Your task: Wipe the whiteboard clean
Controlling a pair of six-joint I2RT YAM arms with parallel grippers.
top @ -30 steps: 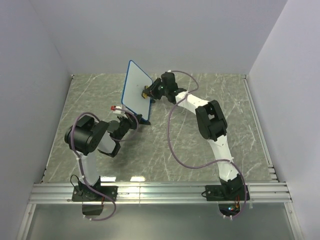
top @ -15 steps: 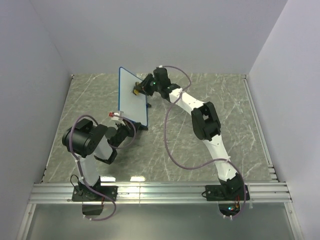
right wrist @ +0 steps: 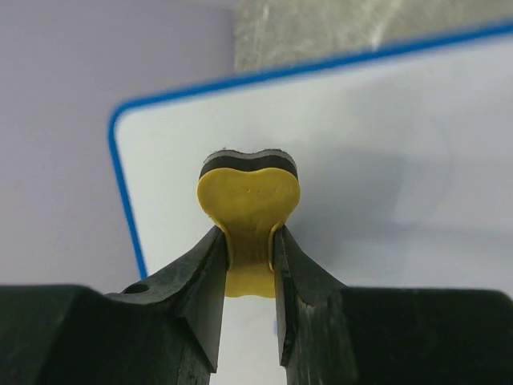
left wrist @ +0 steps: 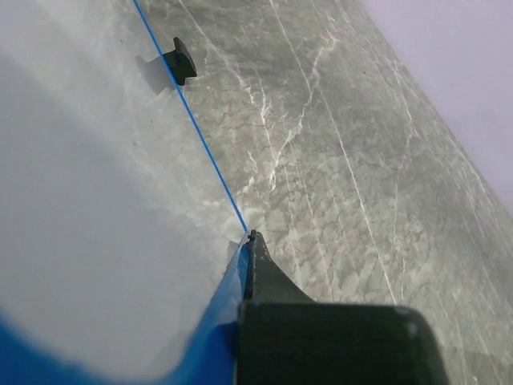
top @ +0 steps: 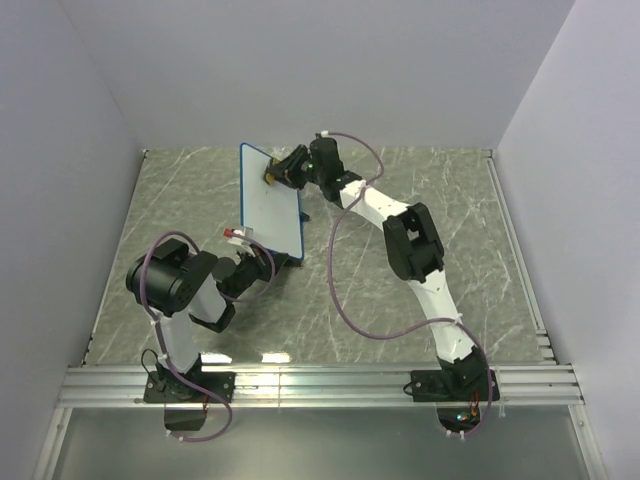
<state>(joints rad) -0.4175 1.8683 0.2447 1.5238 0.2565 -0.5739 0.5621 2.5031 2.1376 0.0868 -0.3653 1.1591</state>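
Note:
The whiteboard (top: 270, 203), white with a thin blue frame, stands tilted up off the table, held at its lower edge. My left gripper (top: 262, 262) is shut on that lower edge; in the left wrist view one black finger (left wrist: 268, 277) presses against the blue frame (left wrist: 210, 351), and the white face (left wrist: 88, 233) fills the left. My right gripper (top: 275, 177) is shut on a yellow-and-black eraser (right wrist: 248, 200) and presses its black side onto the board (right wrist: 385, 176) near the top left corner. No scribble shows on the board.
The grey marbled table (top: 430, 190) is walled by pale panels on the left, back and right. A small black foot (left wrist: 183, 61) of the board sticks out along its edge. An aluminium rail (top: 320, 385) runs along the near edge.
The board has turned a little, with my left gripper following. My right gripper has moved the eraser up and left across the board, toward its top corner.

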